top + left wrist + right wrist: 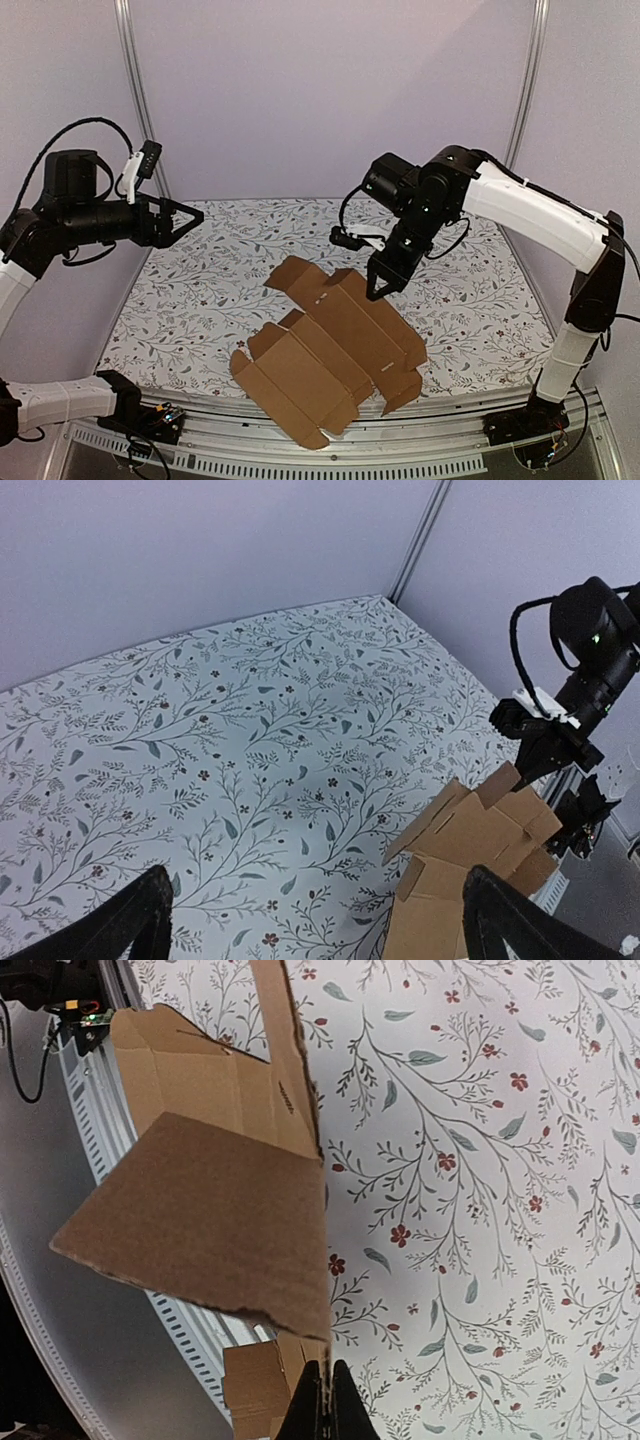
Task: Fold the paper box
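Observation:
The paper box (335, 345) is a flat brown die-cut sheet with flaps, lying at the table's front middle, its near edge over the front rail. My right gripper (377, 290) is shut on the sheet's far right edge and lifts that side well up. In the right wrist view the black fingertips (322, 1400) pinch the thin cardboard edge, and a flap (215, 1225) rises in front of the camera. My left gripper (193, 216) is open and empty, held high over the table's far left, well apart from the sheet. The sheet also shows in the left wrist view (470, 855).
The table has a floral cloth (480, 290). A metal rail (300, 455) runs along the front edge. Upright frame posts (135, 90) stand at the back corners, with purple walls behind.

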`<state>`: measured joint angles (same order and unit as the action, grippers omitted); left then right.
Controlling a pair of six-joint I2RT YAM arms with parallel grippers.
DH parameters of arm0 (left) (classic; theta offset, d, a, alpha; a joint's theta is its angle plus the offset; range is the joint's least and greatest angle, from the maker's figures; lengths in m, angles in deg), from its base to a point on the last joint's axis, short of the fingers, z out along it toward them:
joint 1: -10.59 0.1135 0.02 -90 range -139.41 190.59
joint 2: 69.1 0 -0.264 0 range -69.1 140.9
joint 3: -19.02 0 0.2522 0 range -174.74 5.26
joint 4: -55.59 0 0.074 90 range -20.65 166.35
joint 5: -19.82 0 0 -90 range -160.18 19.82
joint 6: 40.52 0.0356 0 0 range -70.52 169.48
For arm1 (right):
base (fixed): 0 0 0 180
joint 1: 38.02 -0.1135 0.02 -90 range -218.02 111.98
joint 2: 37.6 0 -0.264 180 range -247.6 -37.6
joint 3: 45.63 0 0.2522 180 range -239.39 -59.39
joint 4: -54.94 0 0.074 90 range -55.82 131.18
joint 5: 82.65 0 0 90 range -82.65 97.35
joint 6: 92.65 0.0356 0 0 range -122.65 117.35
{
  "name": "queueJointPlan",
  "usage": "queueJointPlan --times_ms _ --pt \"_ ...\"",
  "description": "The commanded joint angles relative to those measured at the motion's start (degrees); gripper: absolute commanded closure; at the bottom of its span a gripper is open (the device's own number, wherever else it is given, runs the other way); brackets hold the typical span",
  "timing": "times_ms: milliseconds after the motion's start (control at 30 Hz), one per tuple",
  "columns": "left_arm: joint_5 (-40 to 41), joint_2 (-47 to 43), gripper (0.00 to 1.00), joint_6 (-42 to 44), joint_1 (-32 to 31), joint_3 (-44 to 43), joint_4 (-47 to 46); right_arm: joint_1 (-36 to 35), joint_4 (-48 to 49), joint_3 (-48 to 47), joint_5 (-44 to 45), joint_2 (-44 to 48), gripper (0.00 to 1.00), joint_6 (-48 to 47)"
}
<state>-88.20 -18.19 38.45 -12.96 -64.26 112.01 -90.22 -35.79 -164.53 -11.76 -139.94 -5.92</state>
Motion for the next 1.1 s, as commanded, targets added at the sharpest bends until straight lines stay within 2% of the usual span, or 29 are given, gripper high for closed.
queueJointPlan --times_ms 0,167,367,567,733,1067 --pt "0.16 2.43 0.00 0.29 -4.67 2.38 -0.24 -1.74 -9.33 -4.58 15.16 -3.27 1.00 -3.20" --pt "3.72 4.69 0.00 -0.87 -9.84 5.97 -4.05 -3.74 -8.99 -5.85 26.42 -6.88 1.00 -8.10" --pt "7.70 7.18 0.00 -2.91 -15.06 10.18 -9.85 -4.74 -9.01 -8.66 30.00 -11.26 1.00 -12.08" --pt "12.98 9.55 0.01 -4.29 -19.53 14.62 -15.31 -5.43 -10.58 -15.49 28.69 -15.35 1.00 -13.37" --pt "13.91 10.24 0.01 -6.66 -20.56 19.25 -20.75 -6.35 -11.27 -18.70 27.06 -18.02 1.00 -13.67" --pt "15.30 13.09 0.15 -7.68 -20.92 21.04 -24.49 -7.04 -11.14 -19.89 24.52 -19.63 1.00 -13.70"
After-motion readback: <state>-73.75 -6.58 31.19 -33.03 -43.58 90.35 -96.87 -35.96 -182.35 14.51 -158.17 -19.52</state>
